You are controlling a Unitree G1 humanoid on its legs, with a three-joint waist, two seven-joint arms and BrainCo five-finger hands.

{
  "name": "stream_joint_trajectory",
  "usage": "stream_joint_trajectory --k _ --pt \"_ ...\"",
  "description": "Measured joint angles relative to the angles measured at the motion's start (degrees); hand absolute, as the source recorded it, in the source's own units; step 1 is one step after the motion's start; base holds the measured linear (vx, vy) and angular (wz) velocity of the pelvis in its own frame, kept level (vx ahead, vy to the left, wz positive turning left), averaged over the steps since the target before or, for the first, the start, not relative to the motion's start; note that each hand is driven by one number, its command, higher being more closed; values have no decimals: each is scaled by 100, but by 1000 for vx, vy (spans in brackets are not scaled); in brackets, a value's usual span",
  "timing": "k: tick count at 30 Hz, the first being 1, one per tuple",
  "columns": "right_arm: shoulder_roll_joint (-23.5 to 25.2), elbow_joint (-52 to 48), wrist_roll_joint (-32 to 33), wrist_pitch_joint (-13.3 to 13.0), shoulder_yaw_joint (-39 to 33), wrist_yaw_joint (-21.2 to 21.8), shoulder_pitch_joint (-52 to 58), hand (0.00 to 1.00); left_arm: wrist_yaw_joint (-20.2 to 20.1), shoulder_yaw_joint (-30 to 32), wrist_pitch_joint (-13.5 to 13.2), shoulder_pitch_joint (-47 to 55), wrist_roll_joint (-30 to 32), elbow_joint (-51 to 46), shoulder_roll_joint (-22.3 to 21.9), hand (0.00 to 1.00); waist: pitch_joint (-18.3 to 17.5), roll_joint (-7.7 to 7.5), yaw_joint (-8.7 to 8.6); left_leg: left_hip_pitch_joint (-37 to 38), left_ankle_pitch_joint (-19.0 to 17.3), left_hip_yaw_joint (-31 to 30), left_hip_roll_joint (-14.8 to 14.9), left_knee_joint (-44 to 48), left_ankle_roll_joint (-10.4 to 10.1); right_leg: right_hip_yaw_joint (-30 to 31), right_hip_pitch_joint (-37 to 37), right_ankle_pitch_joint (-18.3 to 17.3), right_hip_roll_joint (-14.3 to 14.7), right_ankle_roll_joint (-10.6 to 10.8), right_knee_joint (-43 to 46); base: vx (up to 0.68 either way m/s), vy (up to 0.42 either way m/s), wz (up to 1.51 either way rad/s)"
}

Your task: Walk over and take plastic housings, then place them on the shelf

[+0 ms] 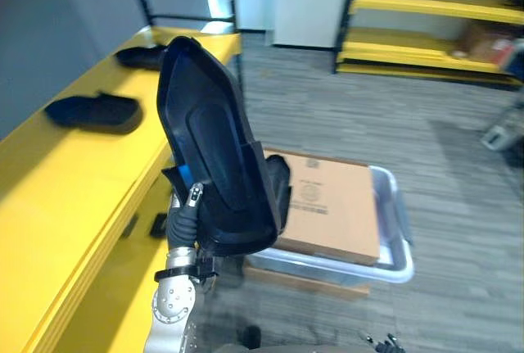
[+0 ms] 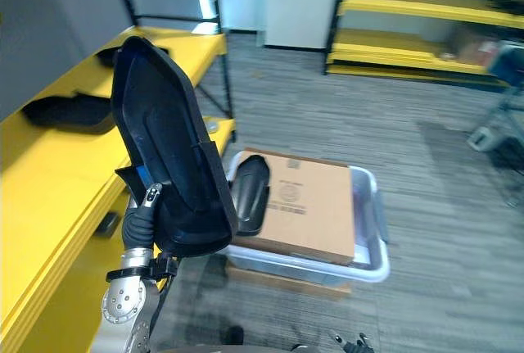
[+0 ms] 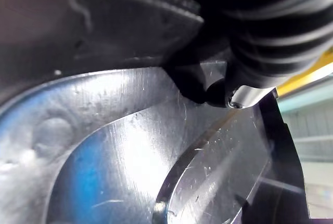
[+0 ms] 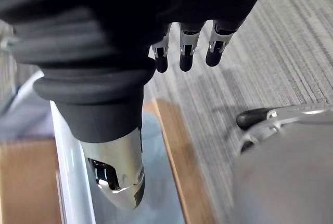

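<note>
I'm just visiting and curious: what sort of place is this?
Probably a warehouse or factory storeroom: a long yellow shelf holding black plastic housings, more yellow racking by the far wall, and a grey bin holding a cardboard box.

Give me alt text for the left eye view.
The robot's left hand holds up a large black plastic housing beside a yellow shelf where two more housings lie. To its right, a grey bin holds a cardboard box.
</note>
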Motion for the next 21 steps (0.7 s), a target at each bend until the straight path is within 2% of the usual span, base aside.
stream_joint_trajectory --k 1,2,4,6,7,10,11,12,13,14,15,17,18,19,21 --pt "-63 -133 -9 -7 0 -6 -118 0 4 3 -5 1 -65 -20 -84 100 74 76 40 -225 -65 862 259 177 94 -389 93 -51 -81 38 127 -32 45 181" --pt "-90 -192 -23 -9 5 -9 -172 0 6 19 -3 2 -106 -7 -124 100 119 105 37 -258 -82 1320 408 250 118 -576 186 -71 -116 67 175 -31 68 162" --pt "-112 -360 -54 -34 143 -6 -230 0 13 -35 -3 26 -139 37 -162 100 121 59 29 -179 -236 2893 754 337 333 -1261 539 -113 -288 171 201 18 55 153" --pt "-95 -357 -53 -27 237 -10 -383 0 5 -85 -70 18 -139 48 -160 100 113 33 32 -191 -292 3772 896 448 365 -1621 701 -103 -416 237 36 68 96 102" --pt "-103 -349 -60 -22 249 -8 -439 0 3 -116 -108 11 -142 79 -162 100 114 53 41 -215 -289 3885 902 464 370 -1708 733 -124 -406 278 41 73 119 75" --pt "82 -256 -200 32 293 -10 -619 0 -11 -311 -119 -80 -177 416 -143 100 100 -15 153 -226 -508 3694 585 629 502 -1865 937 -137 -628 279 102 95 133 49" --pt "121 -259 -252 97 291 -17 -641 0 -10 -401 -105 -193 -177 565 -144 100 108 -40 166 -224 -698 3600 492 808 549 -1919 1023 -180 -814 78 412 163 149 62" --pt "137 -264 -301 148 295 -14 -643 0 -9 -499 -96 -292 -175 667 -131 100 109 -39 140 -187 -844 3450 434 985 608 -1622 959 -156 -1071 -360 1105 217 198 66" --pt "143 -260 -311 159 304 -14 -640 0 -6 -559 -89 -336 -172 684 -100 100 115 -45 123 -159 -907 3311 406 1065 680 -1316 829 -52 -1189 -577 1532 234 197 74" --pt "164 -191 -339 163 329 -12 -618 0 -3 -710 -95 -529 -164 786 -11 100 93 -42 42 -62 -975 3102 394 1097 618 -320 468 -191 -1163 -540 2157 243 164 80" --pt "166 -59 -342 170 373 -10 -709 0 -2 -733 -95 -705 -131 880 111 100 71 -81 -16 56 -967 2886 350 973 594 502 88 -518 -907 -331 2323 202 107 75" --pt "144 -19 -342 181 411 -21 -738 0 5 -731 -97 -880 -112 1006 193 100 63 -108 -23 231 -948 2735 301 831 576 1097 -361 -762 -659 -314 2240 203 82 61" --pt "152 -23 -342 182 418 -26 -695 0 13 -767 -95 -984 -108 1098 203 100 67 -102 -95 358 -950 2436 210 833 583 1545 -697 -868 -384 -306 2012 245 58 115" --pt "176 -33 -340 188 441 -36 -624 0 17 -860 -95 -1026 -107 1122 209 100 68 -101 -201 444 -961 2132 144 862 600 1976 -939 -896 -157 -272 1836 205 17 139" --pt "196 -41 -340 189 462 -43 -536 0 13 -962 -99 -1055 -97 1127 211 100 76 -92 -293 504 -1002 1918 136 965 604 2425 -1104 -863 48 -204 1623 170 -23 118"
